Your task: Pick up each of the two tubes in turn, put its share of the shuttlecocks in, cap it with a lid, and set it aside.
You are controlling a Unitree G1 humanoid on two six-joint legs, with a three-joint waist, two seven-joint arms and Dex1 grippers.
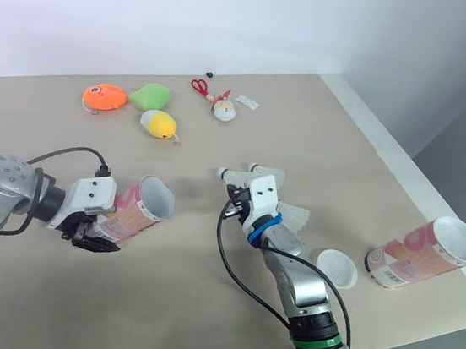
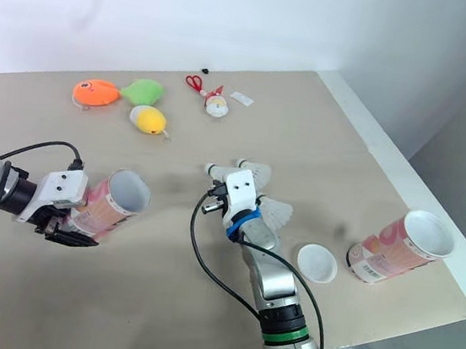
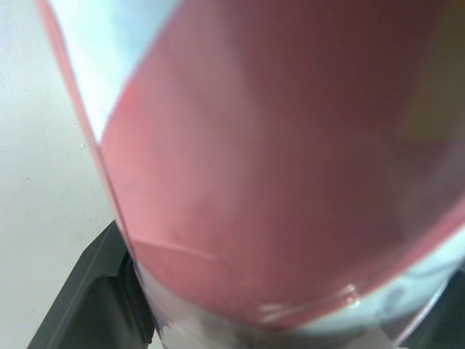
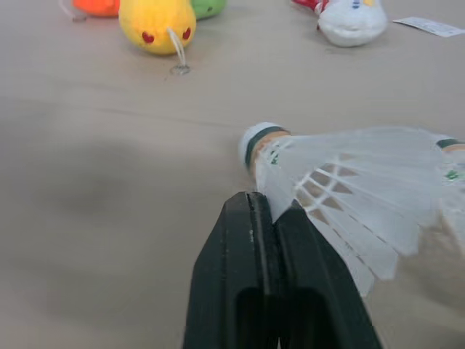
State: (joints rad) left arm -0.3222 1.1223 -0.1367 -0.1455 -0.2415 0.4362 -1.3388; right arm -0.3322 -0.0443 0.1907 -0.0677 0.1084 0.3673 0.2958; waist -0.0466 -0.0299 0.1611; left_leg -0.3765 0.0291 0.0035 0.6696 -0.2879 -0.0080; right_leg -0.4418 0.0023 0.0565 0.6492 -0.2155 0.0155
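Table: we are looking over a tan table (image 1: pixel 330 144), running from the near edge to a pale far wall.
Held tube: the pink and white tube (image 1: pixel 131 211) is sitting at the near left, tipped on a slant, its open white mouth facing right toward the shuttlecocks.
Left claw: the left gripper (image 1: pixel 98 236) is clenching round the closed end of that tube. In the left wrist view we are seeing a black finger (image 3: pixel 91 294) pressing against the pink wall.
Second tube: the other tube (image 1: pixel 423 253) is standing upright at the near right, close to the table's edge, with its open mouth pointing up.
Right claw: the right gripper (image 4: pixel 263 207) is hovering low over the middle of the table with its fingers pressed together. The tips are touching the feather skirt of a shuttlecock (image 4: pixel 341 174), and we cannot tell whether a feather is caught between them.
Shuttlecocks: the white bunch (image 1: pixel 296 218) is lying in the middle, just beside the right gripper.
Toys: an orange plush (image 1: pixel 105 97), a green plush (image 1: pixel 151 95) and a yellow plush (image 1: pixel 159 123) are crowding together at the far left.
Lid: a white lid (image 1: pixel 336 267) is resting near the second tube, on its left, apart from it.
Small bits: a white figure (image 1: pixel 224 110), red scissors (image 1: pixel 199 86) and a white tag (image 1: pixel 248 102) are lying far off, in the middle.
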